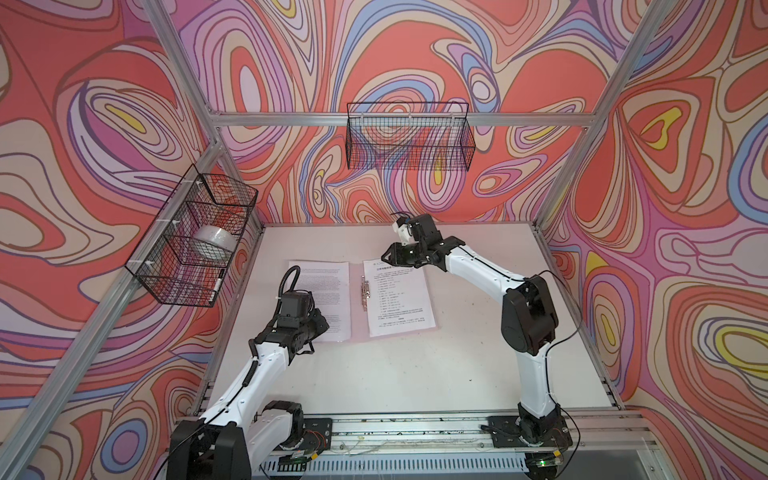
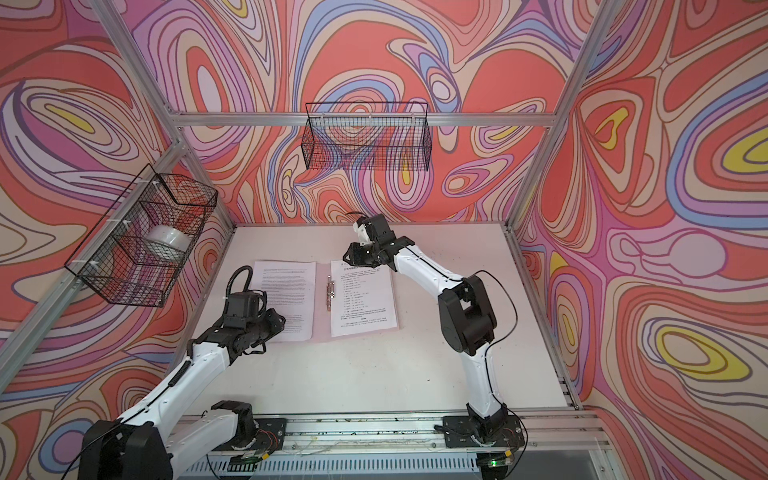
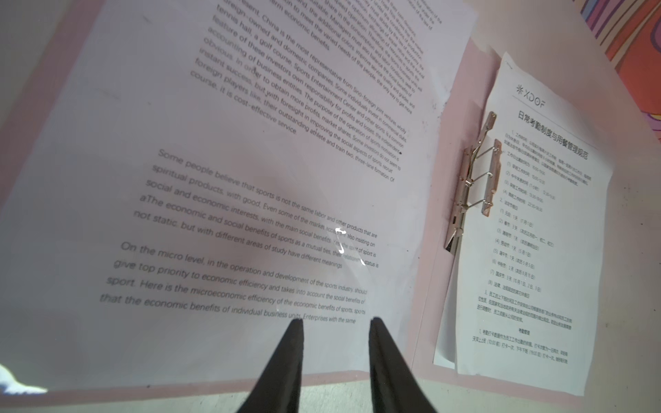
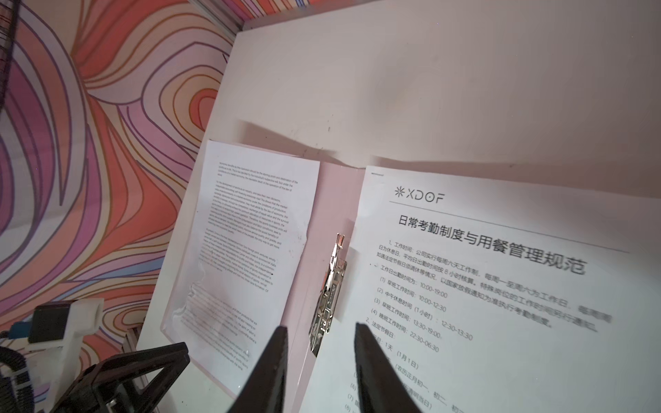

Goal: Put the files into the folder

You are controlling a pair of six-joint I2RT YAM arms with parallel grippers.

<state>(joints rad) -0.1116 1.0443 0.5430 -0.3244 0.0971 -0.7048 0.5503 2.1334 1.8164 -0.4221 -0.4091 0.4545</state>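
Note:
The pale pink folder (image 1: 356,320) (image 2: 322,318) lies open on the table, its metal clip (image 1: 365,293) (image 3: 479,182) (image 4: 331,293) along the spine. Two files rest on it. One sheet with English text (image 1: 328,286) (image 3: 250,143) (image 4: 250,232) covers the left half. One with Chinese text (image 1: 399,299) (image 3: 529,232) (image 4: 500,304) covers the right half, its edge by the clip. My left gripper (image 1: 320,328) (image 3: 336,320) is open over the near edge of the English sheet, holding nothing. My right gripper (image 1: 387,255) (image 4: 320,327) hangs open above the folder's far end, near the spine.
A black wire basket (image 1: 195,237) on the left wall holds a white round object (image 1: 214,243). A second wire basket (image 1: 409,137) hangs on the back wall. Aluminium frame posts (image 1: 552,195) stand at the table's far corners.

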